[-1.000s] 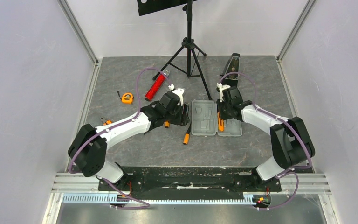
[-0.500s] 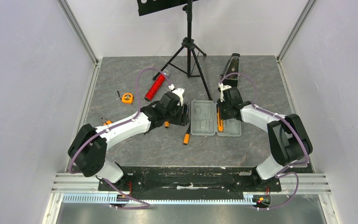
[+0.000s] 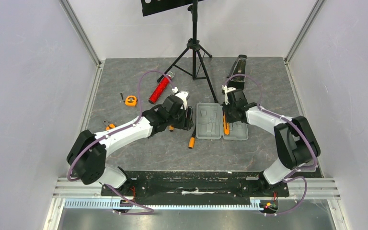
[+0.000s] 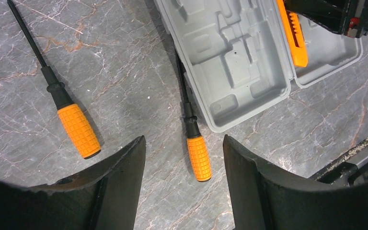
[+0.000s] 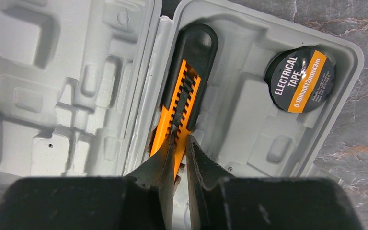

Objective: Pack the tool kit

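The grey tool kit case (image 3: 210, 123) lies open and flat mid-table. An orange-and-black knife (image 5: 186, 88) lies in its right half beside the hinge. My right gripper (image 5: 180, 136) is shut to a narrow slit, its tips resting on the knife's near end rather than around it. My left gripper (image 4: 183, 140) hangs open above the bare table, left of the case (image 4: 230, 52). One screwdriver (image 4: 199, 157) lies just ahead between its fingers. Another screwdriver (image 4: 79, 130) lies to its left. A round tape measure (image 3: 131, 100) and pliers (image 3: 109, 125) lie far left.
A roll of electrical tape (image 5: 301, 79) sits in the case's right half. A red glittery cylinder (image 3: 159, 88), a black tripod stand (image 3: 194, 48) and a black metronome (image 3: 237, 69) stand behind the case. Grey walls enclose the table on three sides.
The right gripper's fingers have drawn slightly closer over the knife. The left arm has shifted a little to the left and back. The tools have not moved.
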`<state>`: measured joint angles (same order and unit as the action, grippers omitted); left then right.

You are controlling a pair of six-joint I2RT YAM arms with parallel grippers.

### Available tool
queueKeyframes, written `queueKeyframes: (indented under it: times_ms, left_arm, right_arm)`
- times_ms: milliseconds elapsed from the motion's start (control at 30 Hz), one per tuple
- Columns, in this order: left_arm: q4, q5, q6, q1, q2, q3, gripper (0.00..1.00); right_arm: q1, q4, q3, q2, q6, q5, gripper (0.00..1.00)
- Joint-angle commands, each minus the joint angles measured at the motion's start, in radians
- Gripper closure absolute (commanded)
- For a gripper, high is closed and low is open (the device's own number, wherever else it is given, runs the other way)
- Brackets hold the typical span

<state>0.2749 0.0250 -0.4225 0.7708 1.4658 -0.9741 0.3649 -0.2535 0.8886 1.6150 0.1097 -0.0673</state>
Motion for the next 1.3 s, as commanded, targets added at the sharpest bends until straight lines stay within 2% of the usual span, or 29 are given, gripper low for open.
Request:
queueKeyframes:
  times_ms: [0,167,467,633,1000,1267]
  left_arm:
    - [-0.011,0.017,0.031,0.002,-0.056,0.020,0.33]
    - [-0.011,0.014,0.033,0.002,-0.069,0.025,0.33]
    - [-0.008,0.018,0.034,0.001,-0.077,0.015,0.33]
    - [-0.008,0.020,0.035,0.002,-0.076,0.020,0.33]
    - [-0.008,0.019,0.038,0.002,-0.074,0.020,0.33]
    - [-0.008,0.018,0.038,0.002,-0.071,0.020,0.33]
  right_arm:
    - [-0.006,-0.192,-0.047,0.035,-0.093,-0.101,0.87]
    - [-0.005,-0.192,-0.077,-0.003,-0.084,-0.043,0.82]
    - [-0.008,-0.264,0.098,-0.067,-0.091,-0.042,0.67]
    - [-0.007,-0.280,0.140,-0.090,-0.085,-0.022,0.65]
    - [-0.007,-0.245,0.064,-0.065,-0.064,0.094,0.69]
    - [-0.008,-0.226,0.036,-0.031,-0.058,0.081,0.76]
